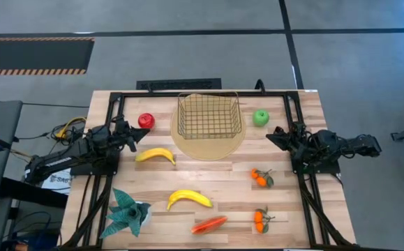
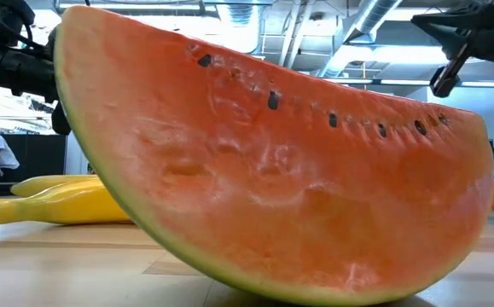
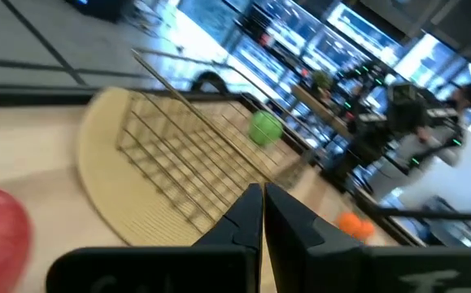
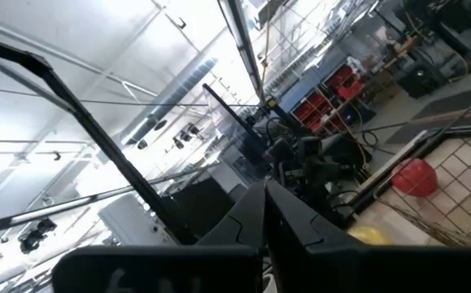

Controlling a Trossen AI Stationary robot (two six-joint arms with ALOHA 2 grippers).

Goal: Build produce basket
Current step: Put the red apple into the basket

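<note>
A wooden surface [image 1: 215, 181] seen from above holds an empty gold wire basket [image 1: 209, 116] at its far centre, sitting on a round tan mat [image 1: 208, 148]. Produce lies scattered around it, none inside yet.

The left gripper [image 1: 133, 138] hovers at the left edge, its fingers [image 3: 255, 213] pressed together and holding nothing. A red apple [image 1: 146, 120] sits just beyond its tip, toward the far side, and a banana [image 1: 155, 155] lies just on its near side, its long axis running across the surface. From these pictures the left arm looks best placed for either.

The right gripper [image 1: 280, 137] waits at the right edge, fingers also closed and empty. A green apple [image 1: 260, 117] rests near it, between gripper and basket; this is probably its nearest piece.

Closer to the front edge lie a second banana [image 1: 188, 199], a watermelon slice [image 1: 209, 224] and two tangerine clusters [image 1: 260, 177].
</note>
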